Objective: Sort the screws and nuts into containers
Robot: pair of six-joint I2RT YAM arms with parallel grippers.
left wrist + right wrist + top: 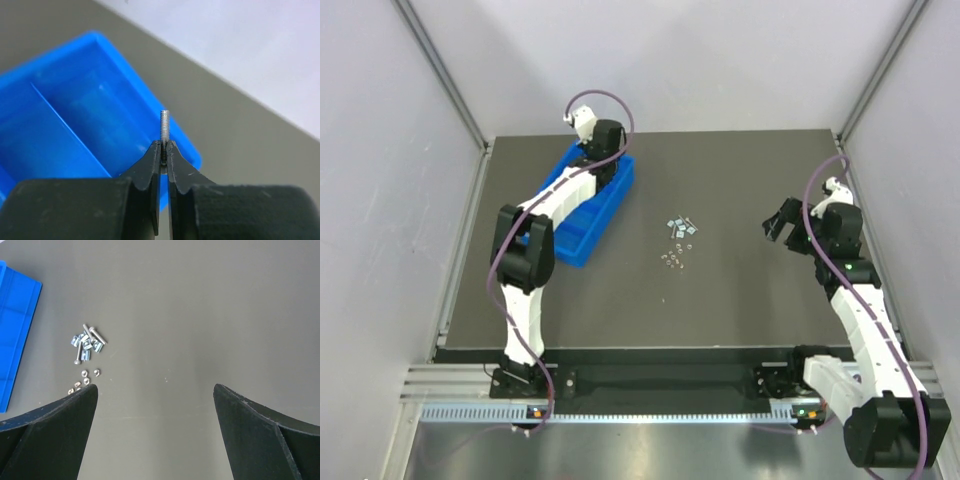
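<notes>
My left gripper (164, 146) is shut on one thin silver screw (164, 125), whose threaded shank sticks up out of the fingertips. It hangs over the far end of the blue tray (75, 115), which serves as the containers (588, 225). In the top view the left wrist (603, 150) covers that end of the tray. A loose pile of screws (680, 225) and small nuts (670, 260) lies mid-table. The right wrist view shows the screws (88, 340) and nuts (90, 374) to the left of my open, empty right gripper (155, 390), which hovers at the table's right (782, 225).
Grey walls with metal corner posts (445, 75) close in the dark table on three sides. An aluminium rail (660, 385) holding both arm bases runs along the near edge. The tray's cross walls (65, 127) show inside it.
</notes>
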